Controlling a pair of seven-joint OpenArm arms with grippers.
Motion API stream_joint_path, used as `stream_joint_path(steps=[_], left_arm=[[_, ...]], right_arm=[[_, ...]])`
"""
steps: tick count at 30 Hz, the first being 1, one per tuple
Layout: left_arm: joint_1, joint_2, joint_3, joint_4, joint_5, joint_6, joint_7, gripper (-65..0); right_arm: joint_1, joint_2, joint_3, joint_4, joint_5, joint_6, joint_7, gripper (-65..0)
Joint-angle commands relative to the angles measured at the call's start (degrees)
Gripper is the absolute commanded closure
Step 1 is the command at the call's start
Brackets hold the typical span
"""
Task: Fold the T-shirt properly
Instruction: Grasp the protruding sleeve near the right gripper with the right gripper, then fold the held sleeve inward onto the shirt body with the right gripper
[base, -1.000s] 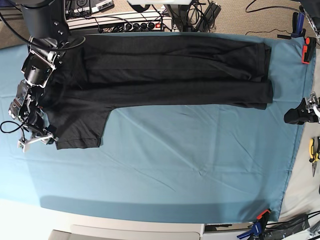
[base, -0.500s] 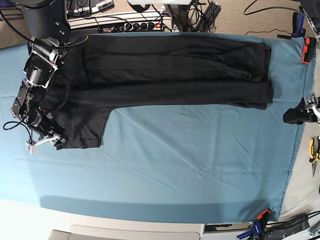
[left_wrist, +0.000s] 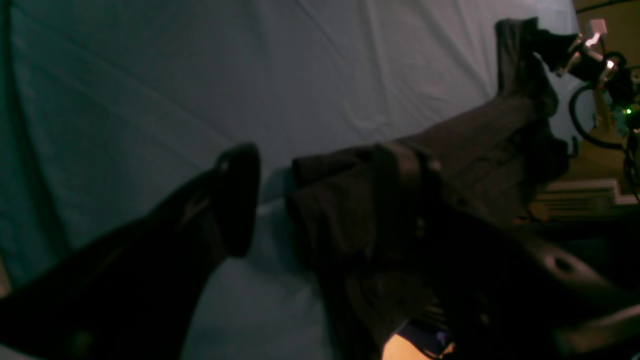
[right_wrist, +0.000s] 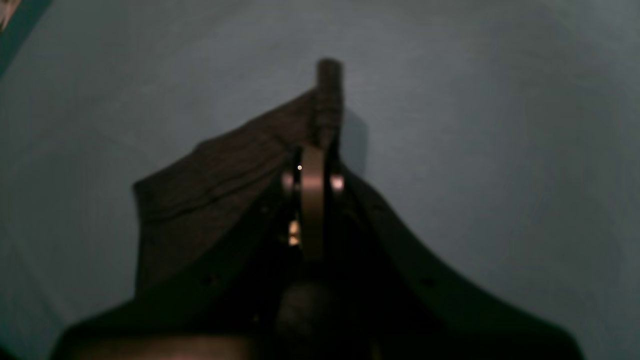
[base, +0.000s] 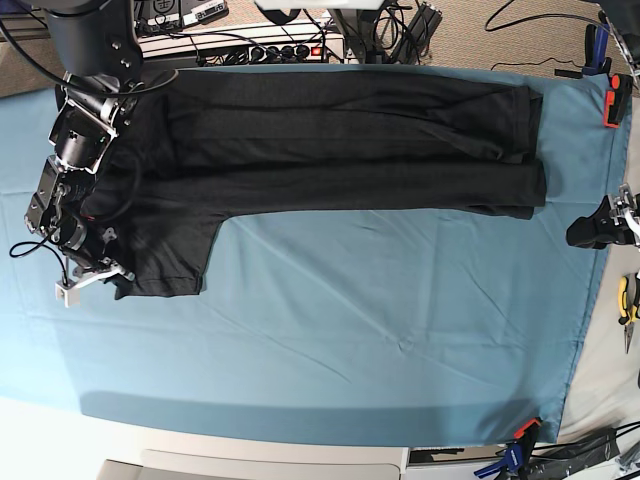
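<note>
clamps (base: 617, 100) on cloth (base: 350, 350) edge | right end effector (base: 112, 283) pinching T-shirt (base: 340, 150) sleeve corner | left end effector (base: 600, 228) wide, off far edge

Right arm stretched down the left side of the base view, wrist bent low. Right tool (base: 112, 283) clamped tight, fingers pressed together on a pinch of the T-shirt (base: 340, 140) sleeve edge. Left tool (base: 600, 228) parked at the far right edge, level and high, jaws spread wide, one finger (left_wrist: 237, 200) dark in the wrist view, holding nothing.
</note>
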Motion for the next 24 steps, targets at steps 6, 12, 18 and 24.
stream_joint_path(steps=[6,12,18,24], left_arm=[[-1.07,-1.75,-0.50,0.76,-1.56,-0.28,-0.63,-36.5],[-1.07,-1.75,-0.50,0.76,-1.56,-0.28,-0.63,-36.5],[-1.07,-1.75,-0.50,0.76,-1.56,-0.28,-0.63,-36.5],[-1.07,-1.75,-0.50,0.76,-1.56,-0.28,-0.63,-36.5]], right_arm=[[1.70,1.05,0.07,0.87,12.04,5.85,-4.50,0.0],[0.48,1.86,-0.13,0.98,18.32,5.85,-9.57,0.0],[-5.73,3.82,-5.14,8.13,20.68,5.85,-11.04,0.0],[-15.30,4.63,-10.23,26.14,21.27,5.85,-12.76,0.0]])
